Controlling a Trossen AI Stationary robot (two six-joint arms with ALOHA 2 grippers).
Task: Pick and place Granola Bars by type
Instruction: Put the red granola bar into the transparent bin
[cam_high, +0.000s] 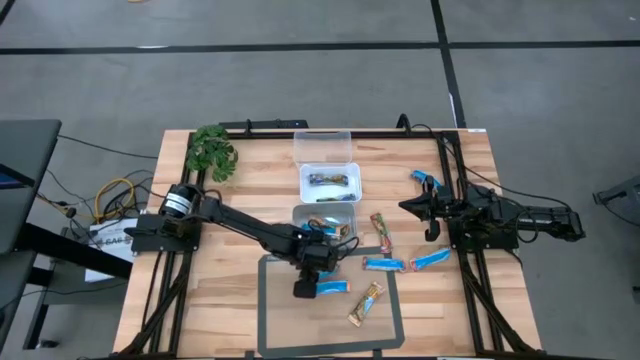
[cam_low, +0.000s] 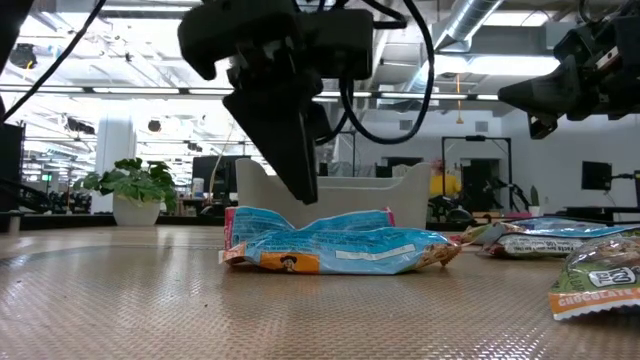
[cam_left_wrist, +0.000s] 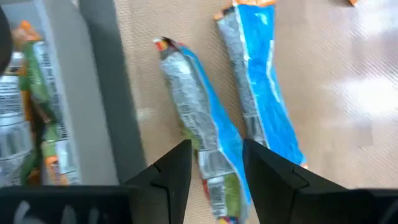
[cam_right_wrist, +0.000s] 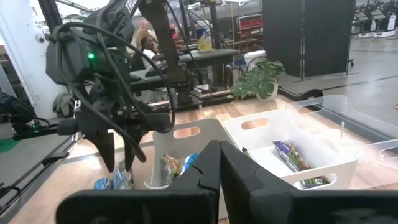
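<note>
Hovering: left gripper (cam_left_wrist: 216, 165), jaws apart
Blue granola bar (cam_left_wrist: 202, 127): lying between those jaws, on the mat
Right gripper (cam_right_wrist: 219, 163): jaws together

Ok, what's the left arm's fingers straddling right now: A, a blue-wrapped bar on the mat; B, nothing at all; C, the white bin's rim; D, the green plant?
A: in the left wrist view the left gripper has its fingers either side of a blue-wrapped bar lying on the mat.
</note>
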